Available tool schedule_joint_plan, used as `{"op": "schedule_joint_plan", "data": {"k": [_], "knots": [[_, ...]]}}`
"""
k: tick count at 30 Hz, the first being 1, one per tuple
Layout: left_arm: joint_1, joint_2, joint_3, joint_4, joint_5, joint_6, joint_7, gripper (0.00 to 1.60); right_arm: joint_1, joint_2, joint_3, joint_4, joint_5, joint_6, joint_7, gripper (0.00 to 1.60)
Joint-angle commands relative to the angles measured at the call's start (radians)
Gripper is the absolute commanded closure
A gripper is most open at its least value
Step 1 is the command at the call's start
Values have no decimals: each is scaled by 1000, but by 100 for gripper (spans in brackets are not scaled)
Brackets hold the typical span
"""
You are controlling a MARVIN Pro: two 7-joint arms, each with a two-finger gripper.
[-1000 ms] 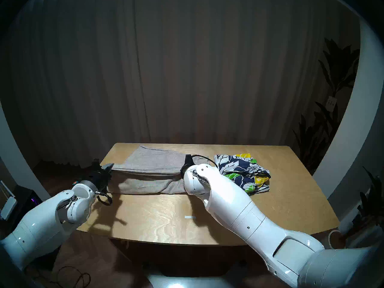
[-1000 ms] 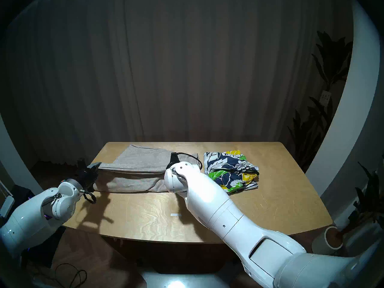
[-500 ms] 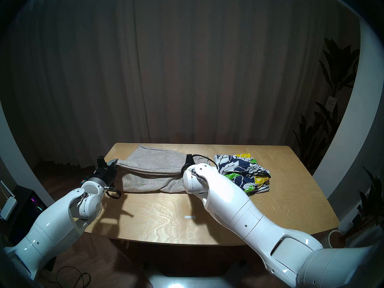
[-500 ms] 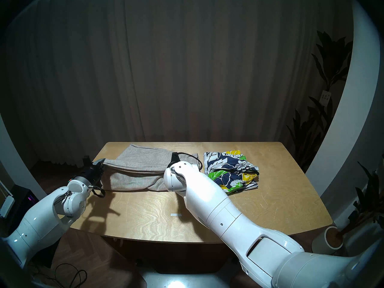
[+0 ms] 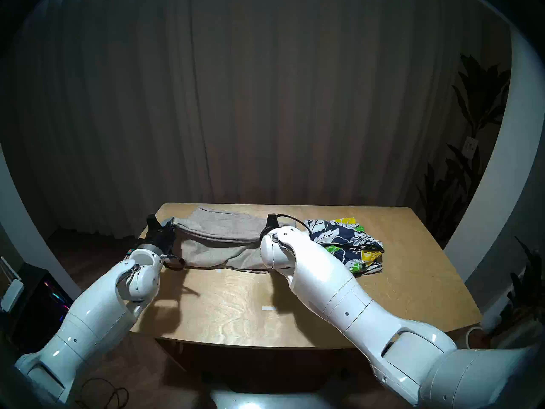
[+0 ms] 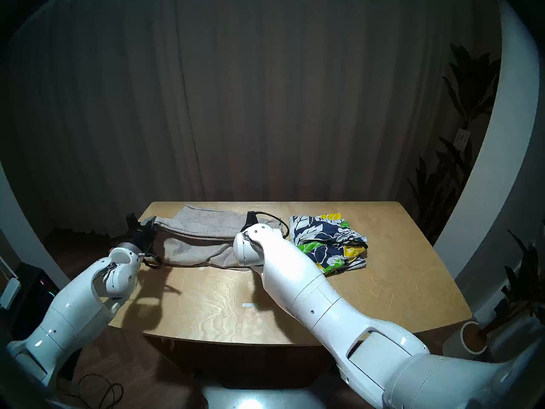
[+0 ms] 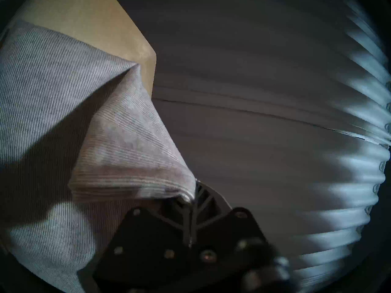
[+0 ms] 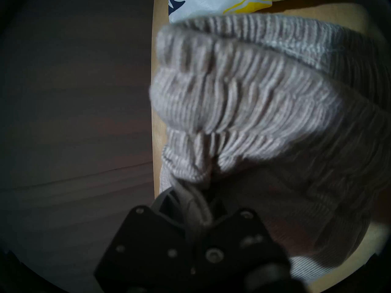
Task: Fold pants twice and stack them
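- Garment under handling: your plain light grey-beige knit pants (image 5: 218, 240) lie across the far left half of the pale wooden table (image 5: 407, 284), stretched sideways between the two arms, with a fold raised along the top and the lower layer sagging to the tabletop.
- Left gripper (image 7: 191, 198): you have its jaws clamped tight on a ribbed cuff end of the pants, at the table's far left corner. The cloth rises in a peak from the fingers in the left wrist view.
- Right gripper (image 8: 203, 203): its jaws are pinched on the gathered elastic waistband, which bunches in thick ridges just above the fingers. From the head views this gripper is hidden behind the white forearm (image 5: 312, 269).
- Second garment: the navy, white, green and yellow floral shorts (image 5: 345, 243) sit crumpled on the table's far right half, just beside the waistband end of the grey pants. I cannot tell whether the two touch.
- Obstructions: your right forearm crosses in front of the pants' right end and part of the shorts.
- Surroundings: a small white strip (image 5: 269, 308) lies on bare wood near the table's middle; a dark pleated curtain (image 5: 265, 104) hangs behind; a leafy plant (image 5: 472, 139) stands at the far right.
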Motion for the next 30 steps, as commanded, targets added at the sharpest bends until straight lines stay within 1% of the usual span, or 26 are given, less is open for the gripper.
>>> {"op": "schedule_joint_plan", "data": {"k": [1, 3, 4, 5, 9, 11, 14, 15, 16, 17, 18, 19, 23, 25, 28, 30], "knots": [[-115, -79, 9, 35, 30, 7, -16, 160, 47, -16, 18, 6, -6, -6, 21, 160], [-148, -95, 19, 59, 37, 7, -11, 160, 51, -16, 22, 13, -7, -8, 23, 160], [-115, -99, 4, 47, 42, 10, -20, 160, 52, -16, 23, 15, -7, -9, 24, 160], [-149, -110, 17, 69, 45, 10, -14, 160, 54, -17, 24, 19, -7, -10, 25, 160], [-165, -129, 18, 85, 55, 13, -13, 160, 58, -19, 28, 28, -7, -12, 27, 160], [-189, -154, 21, 112, 66, 16, -11, 160, 64, -21, 32, 37, -7, -14, 30, 160], [-220, -175, 29, 138, 76, 19, -8, 160, 71, -21, 37, 44, -8, -15, 34, 160], [-220, -175, 29, 138, 76, 19, -8, 160, 71, -21, 37, 44, -8, -15, 34, 160], [-244, -190, 36, 159, 83, 21, -6, 160, 78, -21, 40, 48, -9, -16, 36, 160], [-226, -194, 27, 154, 88, 23, -11, 160, 81, -20, 42, 50, -9, -15, 38, 160], [-226, -194, 27, 154, 88, 23, -11, 160, 81, -20, 42, 50, -9, -15, 38, 160], [-251, -205, 35, 174, 92, 23, -8, 160, 85, -21, 44, 53, -9, -16, 40, 160], [-284, -229, 40, 207, 107, 27, -7, 160, 100, -20, 54, 55, -10, -17, 46, 160], [-287, -239, 36, 217, 115, 30, -10, 160, 107, -20, 59, 57, -11, -17, 49, 160], [-327, -262, 39, 260, 130, 35, -6, 160, 118, -20, 68, 67, -10, -18, 54, 160], [-337, -271, 38, 277, 136, 37, -4, 160, 121, -22, 74, 70, -6, -18, 54, 160]]}}
